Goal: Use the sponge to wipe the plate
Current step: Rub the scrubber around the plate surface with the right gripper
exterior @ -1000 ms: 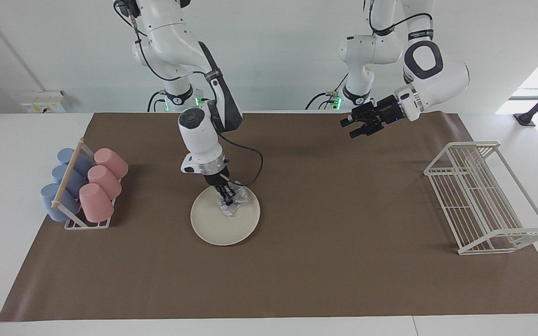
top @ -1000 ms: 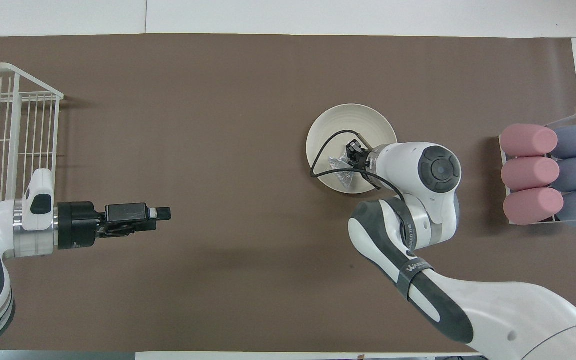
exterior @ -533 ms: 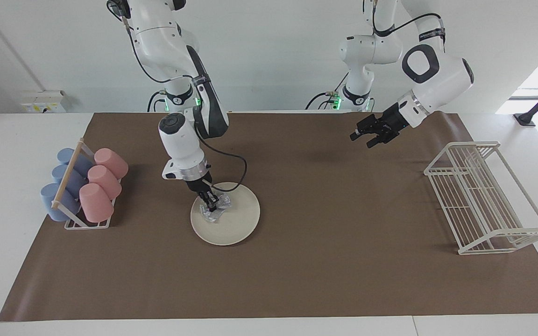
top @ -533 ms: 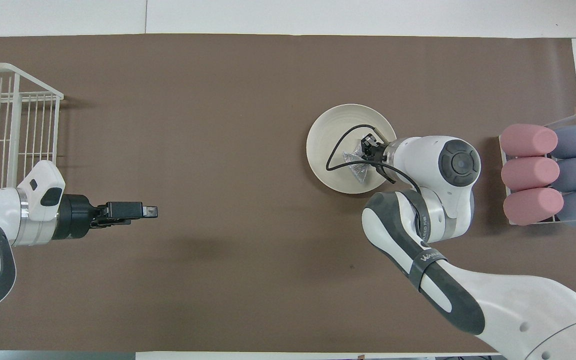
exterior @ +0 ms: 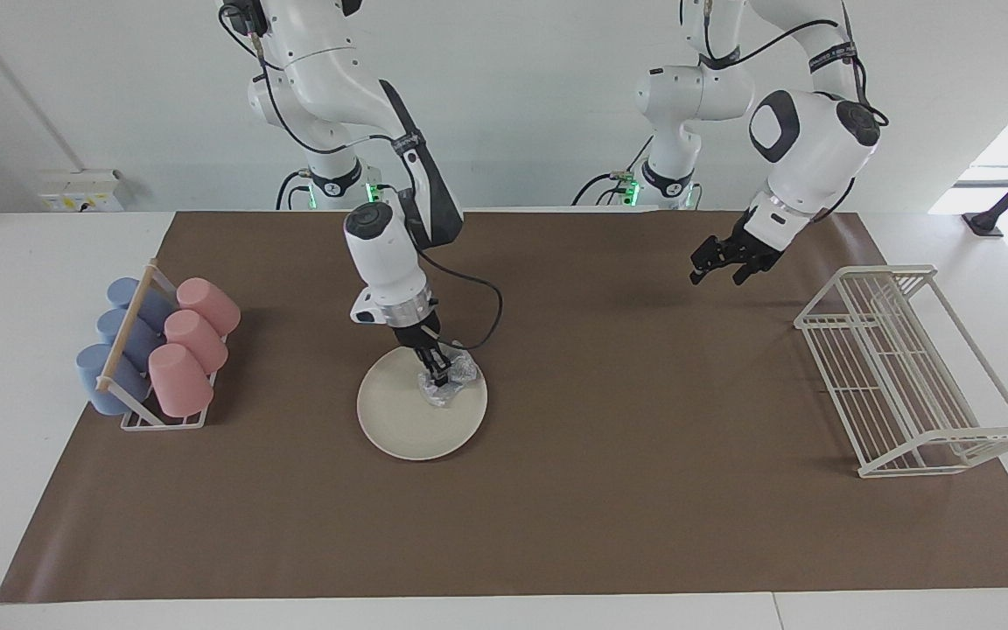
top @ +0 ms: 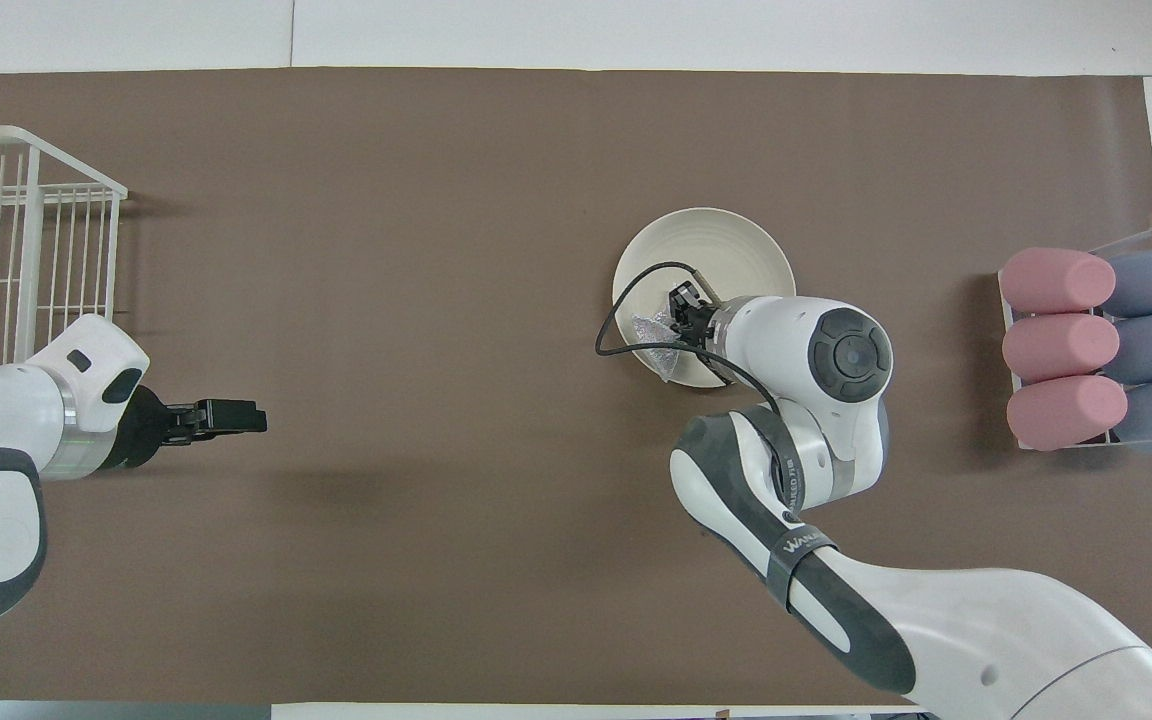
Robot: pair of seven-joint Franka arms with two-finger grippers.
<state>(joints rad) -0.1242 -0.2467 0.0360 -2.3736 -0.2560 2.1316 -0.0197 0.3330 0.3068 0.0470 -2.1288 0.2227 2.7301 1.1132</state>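
The sponge (exterior: 446,382) is gripped by the right tool (exterior: 438,376) and pressed onto the plate (exterior: 408,420) for wiping — the left tool (exterior: 723,262), fingers open, is held clear.

Brown mat (exterior: 609,490) is sitting wide open mid-table; white wire rack (exterior: 906,367) and rack of pink and blue cups (exterior: 158,350) are blocking the ends.

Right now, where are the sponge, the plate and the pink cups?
sponge (exterior: 451,385), facing view, on its crinkly middle.
plate (exterior: 403,424), facing view, on its bare inside.
pink cups (exterior: 195,339), facing view, on the middle cup's side.
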